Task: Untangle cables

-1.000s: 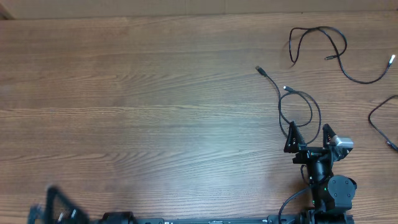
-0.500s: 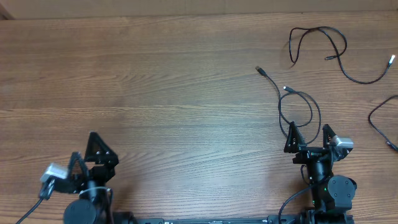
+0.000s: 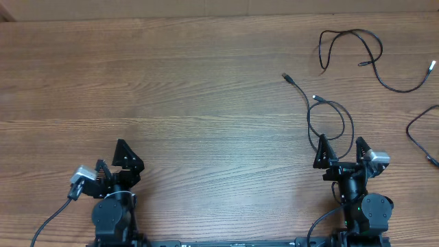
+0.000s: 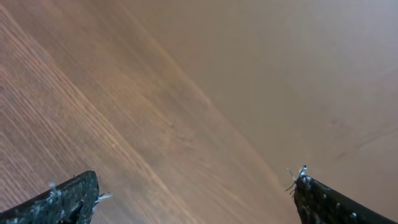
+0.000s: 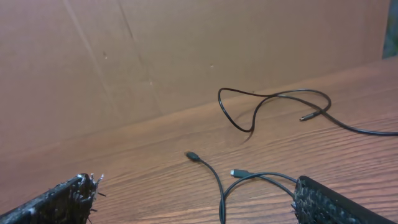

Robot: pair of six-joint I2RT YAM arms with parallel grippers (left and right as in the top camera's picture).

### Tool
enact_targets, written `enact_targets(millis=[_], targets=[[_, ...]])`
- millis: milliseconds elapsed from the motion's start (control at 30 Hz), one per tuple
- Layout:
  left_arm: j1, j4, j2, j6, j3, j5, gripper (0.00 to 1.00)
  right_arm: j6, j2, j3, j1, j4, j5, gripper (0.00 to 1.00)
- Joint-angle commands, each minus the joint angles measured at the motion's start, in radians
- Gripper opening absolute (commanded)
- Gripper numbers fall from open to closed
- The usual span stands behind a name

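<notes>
Three thin black cables lie apart at the table's right. The nearest cable (image 3: 308, 122) forms a loop just beyond my right gripper (image 3: 340, 144), its two plugs pointing away to the far left. A second cable (image 3: 350, 31) loops at the far right, with a silver-tipped end by the edge. A third cable (image 3: 417, 123) runs off the right edge. In the right wrist view the near cable (image 5: 217, 183) passes between my open fingers, my right gripper (image 5: 194, 186) not touching it. My left gripper (image 3: 113, 159) stands open at the front left over bare wood, empty (image 4: 196, 180).
The wooden table (image 3: 171, 89) stretches bare across the left and middle. A brown cardboard wall (image 5: 186, 50) stands along the far edge. Both arm bases sit at the front edge.
My left arm has come up into view from the bottom left corner and shifted right. The right arm and the cables have not moved.
</notes>
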Motion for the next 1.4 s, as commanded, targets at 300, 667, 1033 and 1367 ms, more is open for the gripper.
enact_targets(millis=[300,667,1033,1367], targets=[[-0.002,0.093,-0.01,0.494,-0.065,0.133,1.0,0.003,-0.004,-0.01,-0.002,0.006,0.006,1.0],[-0.002,0.085,-0.003,0.628,-0.066,0.303,0.99,0.003,-0.004,-0.01,-0.002,0.006,0.006,1.0],[-0.002,0.085,-0.003,0.763,-0.066,0.302,1.0,0.003,-0.004,-0.01,-0.002,0.006,0.006,1.0],[-0.002,0.085,-0.003,0.763,-0.066,0.298,1.0,0.003,-0.004,-0.01,-0.002,0.006,0.006,1.0]])
